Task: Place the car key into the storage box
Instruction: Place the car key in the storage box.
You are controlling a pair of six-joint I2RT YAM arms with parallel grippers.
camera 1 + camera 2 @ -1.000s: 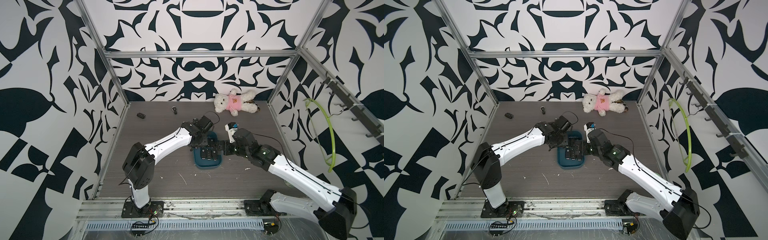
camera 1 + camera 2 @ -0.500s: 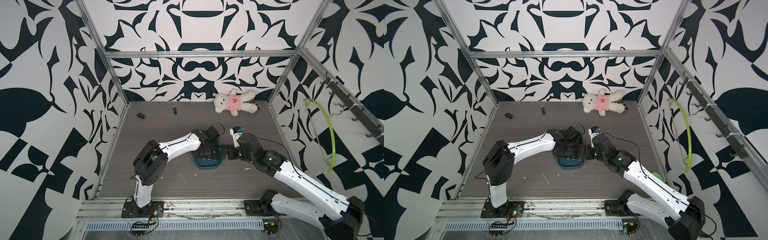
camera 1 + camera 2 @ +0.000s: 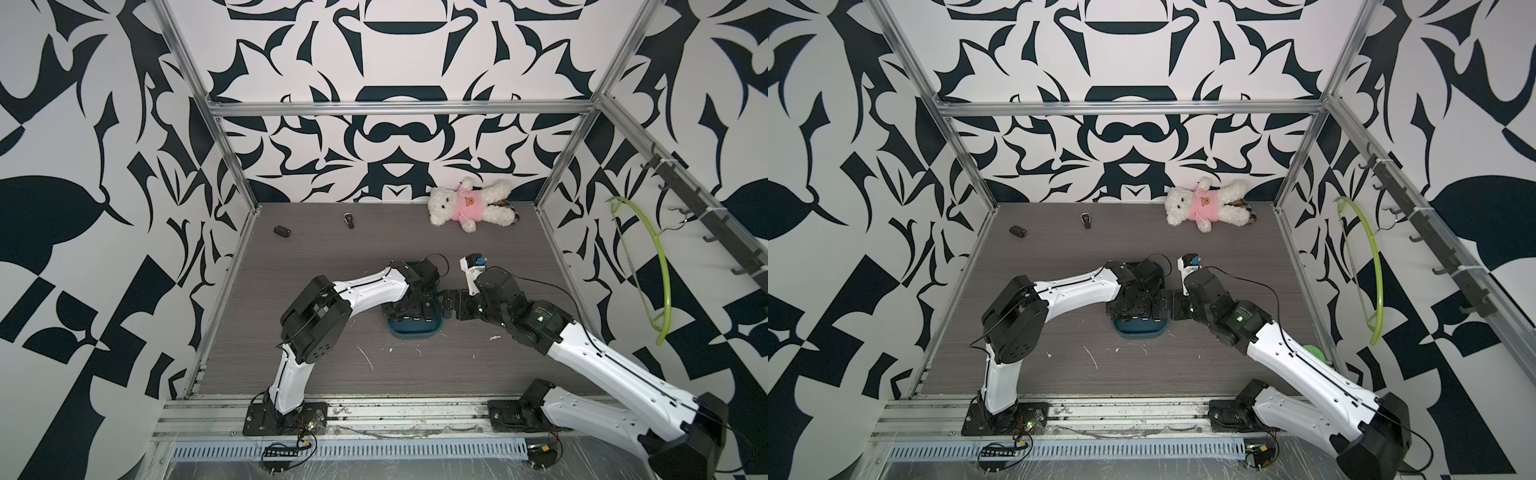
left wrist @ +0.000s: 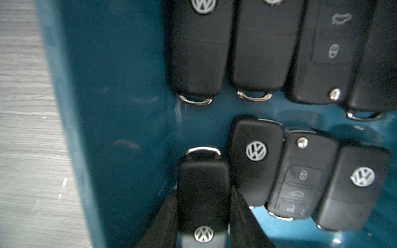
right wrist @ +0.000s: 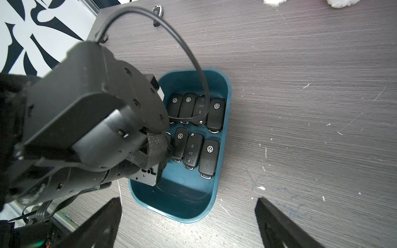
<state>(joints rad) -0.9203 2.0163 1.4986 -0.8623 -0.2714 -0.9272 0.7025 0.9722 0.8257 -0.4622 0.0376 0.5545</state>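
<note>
The left gripper [image 4: 203,194] is clamped on a black car key [image 4: 203,176]. It holds the key inside the blue storage box [image 4: 120,107], at the end of one row, just beside a neighbouring key [image 4: 255,158]. Whether the key touches the box floor I cannot tell. Seven other keys fill two rows. The box sits mid-desk. The right gripper [image 5: 188,199] hangs near the box, jaws wide apart, empty. Two loose keys [image 3: 281,231] lie near the desk's far edge.

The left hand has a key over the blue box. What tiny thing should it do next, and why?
Probably open the left gripper to let go: the car key it pinches is over bare floor in the storage box, lined up beside a row of keys.
</note>
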